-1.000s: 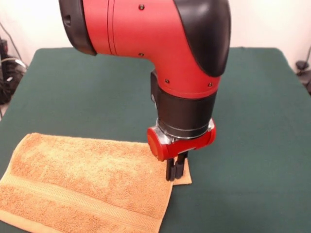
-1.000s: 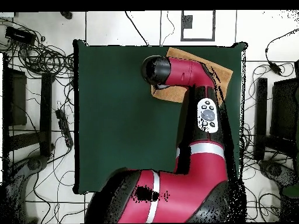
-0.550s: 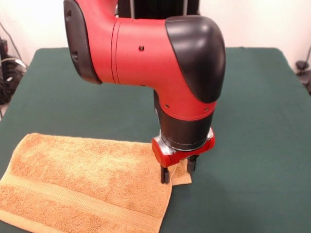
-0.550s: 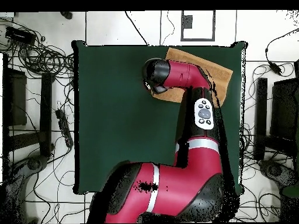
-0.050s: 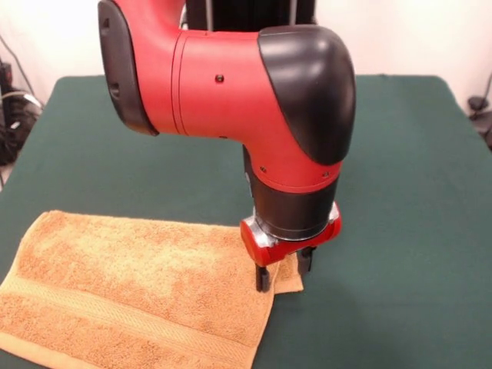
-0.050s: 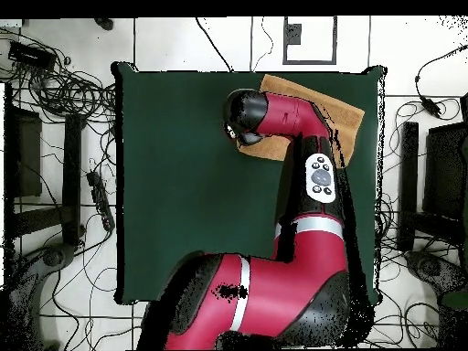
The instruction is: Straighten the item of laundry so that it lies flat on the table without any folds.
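Since the earlier frames the arm has swung round and the gripper (image 5: 284, 272) has parted, its fingers now standing a little apart astride the towel's (image 5: 131, 288) right-hand corner at lower centre of the front view. Nothing is pinched yet. That corner pokes out beyond the towel's right edge, seemingly a tucked or doubled flap, which is likely why the gripper stands there. The towel lies at the lower left of the green worktop (image 5: 400, 192), otherwise mostly flat.
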